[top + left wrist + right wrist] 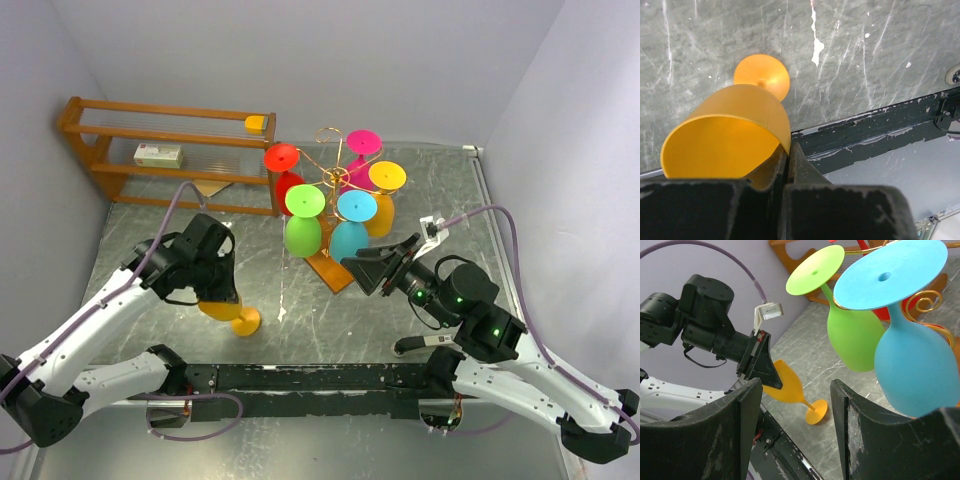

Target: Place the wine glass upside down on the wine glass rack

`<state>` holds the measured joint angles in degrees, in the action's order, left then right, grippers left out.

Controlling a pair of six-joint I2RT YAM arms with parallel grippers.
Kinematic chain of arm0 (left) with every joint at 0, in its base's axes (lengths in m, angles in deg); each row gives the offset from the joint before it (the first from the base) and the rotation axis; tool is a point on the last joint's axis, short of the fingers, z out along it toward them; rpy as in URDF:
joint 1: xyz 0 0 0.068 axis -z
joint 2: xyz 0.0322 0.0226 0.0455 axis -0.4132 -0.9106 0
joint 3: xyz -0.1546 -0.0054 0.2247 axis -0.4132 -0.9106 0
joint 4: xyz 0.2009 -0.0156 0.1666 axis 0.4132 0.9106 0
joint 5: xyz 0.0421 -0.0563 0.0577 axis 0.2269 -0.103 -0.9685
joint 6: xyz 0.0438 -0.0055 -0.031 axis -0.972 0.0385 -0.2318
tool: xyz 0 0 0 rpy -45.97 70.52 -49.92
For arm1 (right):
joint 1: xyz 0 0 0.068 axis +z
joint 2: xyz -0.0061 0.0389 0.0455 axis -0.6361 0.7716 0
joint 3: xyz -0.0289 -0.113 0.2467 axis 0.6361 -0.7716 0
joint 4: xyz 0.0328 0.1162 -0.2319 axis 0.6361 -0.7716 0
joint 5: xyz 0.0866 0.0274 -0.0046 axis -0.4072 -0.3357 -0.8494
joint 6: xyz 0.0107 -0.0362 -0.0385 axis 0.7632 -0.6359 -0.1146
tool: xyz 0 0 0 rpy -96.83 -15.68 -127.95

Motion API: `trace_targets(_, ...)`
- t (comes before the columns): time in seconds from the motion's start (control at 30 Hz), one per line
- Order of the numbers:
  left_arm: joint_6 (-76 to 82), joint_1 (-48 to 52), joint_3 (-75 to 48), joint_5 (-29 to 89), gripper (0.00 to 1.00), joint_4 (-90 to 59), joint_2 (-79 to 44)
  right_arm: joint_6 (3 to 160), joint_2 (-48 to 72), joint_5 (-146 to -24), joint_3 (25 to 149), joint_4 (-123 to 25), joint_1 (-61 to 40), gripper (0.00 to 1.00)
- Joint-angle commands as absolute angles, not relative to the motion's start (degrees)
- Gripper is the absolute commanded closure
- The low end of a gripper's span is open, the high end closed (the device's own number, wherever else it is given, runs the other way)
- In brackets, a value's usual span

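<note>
An orange wine glass (228,310) leans over at the front left of the table, its round foot (762,75) down by the grey surface. My left gripper (215,290) is shut on the rim of its bowl (735,130), one finger inside and one outside. The wine glass rack (330,175), a gold wire tree on an orange-brown base (335,272), stands at mid-table with several coloured glasses hung upside down on it. My right gripper (365,268) hovers open and empty just right of the rack's base, close to the green glass (852,340) and the blue glass (915,370).
A brown wooden shelf unit (170,150) stands at the back left, holding a white box (158,155) and a small yellow block (256,124). A black rail (320,378) runs along the near edge between the arm bases. Walls close in the table on the left, back and right.
</note>
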<state>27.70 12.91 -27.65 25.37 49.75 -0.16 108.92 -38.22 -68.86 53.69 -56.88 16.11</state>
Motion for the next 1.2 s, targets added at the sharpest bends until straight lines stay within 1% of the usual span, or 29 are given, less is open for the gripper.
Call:
trace_targets(0.0,24.6,13.1,-23.9,24.0,0.93,50.2,1.7,109.6,-39.3,-68.2,53.0,-56.0,16.3,0.43)
trace_targets(0.1,22.5,13.1,-21.6,27.3,0.93,48.9,3.3,109.9,-39.9,-68.3,52.7,-55.4,16.3,0.43)
trace_targets(0.23,19.9,13.1,-19.6,34.6,0.93,44.7,6.1,110.4,-40.2,-68.7,52.5,-54.2,16.3,0.43)
trace_targets(0.43,19.9,13.1,-20.1,54.5,0.93,28.9,12.1,111.5,-39.7,-69.1,53.4,-52.7,16.3,0.41)
trace_targets(0.53,20.4,13.1,-18.6,59.4,0.93,21.7,14.1,111.9,-39.6,-69.0,54.2,-51.6,16.3,0.37)
trace_targets(0.6,20.8,13.1,-17.0,60.2,0.93,17.4,14.8,112.2,-39.6,-69.3,54.9,-50.4,16.3,0.34)
trace_targets(0.7,22.0,13.1,-15.2,59.0,0.93,11.8,15.4,112.6,-39.2,-70.2,56.2,-48.6,16.3,0.32)
trace_targets(0.83,25.4,13.1,-15.7,56.4,0.93,2.0,16.3,113.2,-38.7,-71.1,58.0,-45.4,16.3,0.32)
trace_targets(0.93,26.5,13.1,-16.0,54.2,0.93,-2.6,16.3,113.7,-38.6,-71.0,58.6,-42.4,16.3,0.32)
trace_targets(1.07,27.1,13.1,-16.6,49.3,0.93,-6.4,16.1,116.3,-38.1,-68.8,57.3,-38.2,16.3,0.32)
trace_targets(1.17,27.9,13.1,-18.1,46.0,0.93,-9.4,16.0,119.7,-37.6,-68.1,53.9,-31.7,16.3,0.33)
